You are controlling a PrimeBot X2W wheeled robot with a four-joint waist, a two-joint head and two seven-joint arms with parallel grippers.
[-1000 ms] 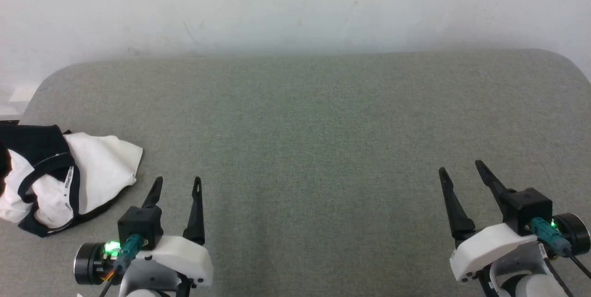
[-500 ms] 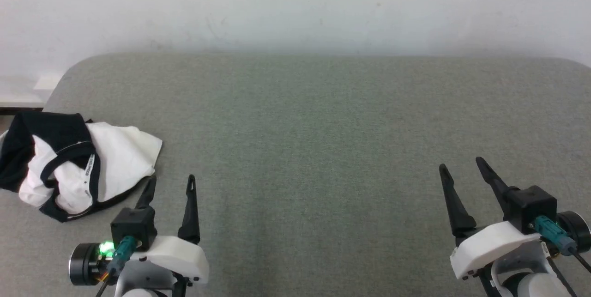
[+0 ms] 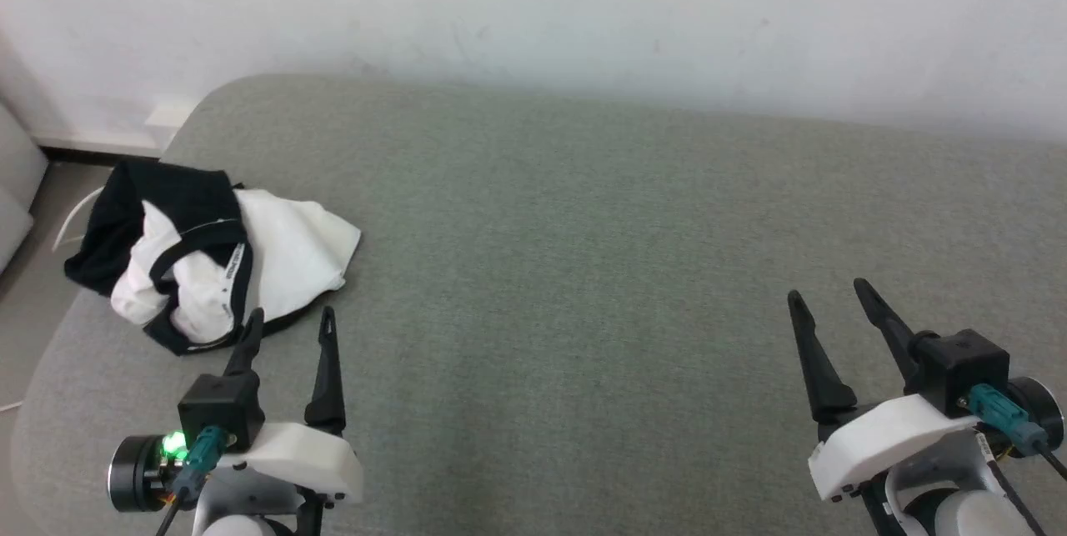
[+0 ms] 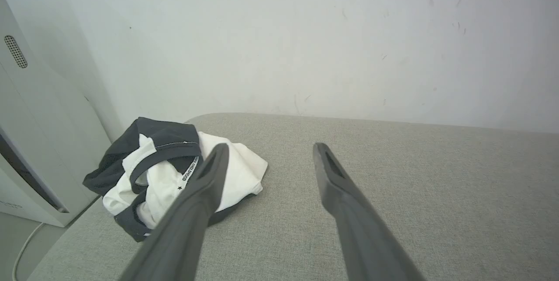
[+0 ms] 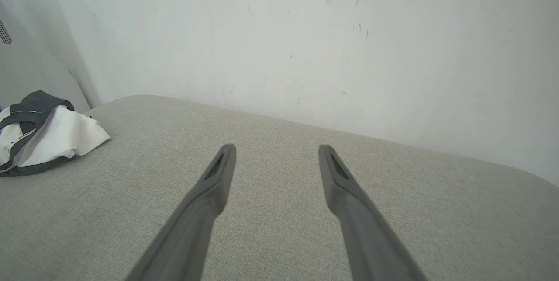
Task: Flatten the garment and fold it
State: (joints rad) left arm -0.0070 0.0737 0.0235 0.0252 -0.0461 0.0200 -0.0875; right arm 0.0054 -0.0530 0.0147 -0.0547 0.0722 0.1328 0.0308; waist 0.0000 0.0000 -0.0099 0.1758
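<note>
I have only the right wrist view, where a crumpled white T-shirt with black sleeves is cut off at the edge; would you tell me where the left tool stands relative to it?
Observer: The left tool is open, with nothing between its tips, which are just at the near hem of the T-shirt.
Operator: Thank you. Where does the whole shirt lie?
Observer: The heap sits at the left end of the grey fabric cushion, with its black sleeve right at the edge.
Operator: Is anything beside that end?
Observer: A thin white cable lies on the floor there.
</note>
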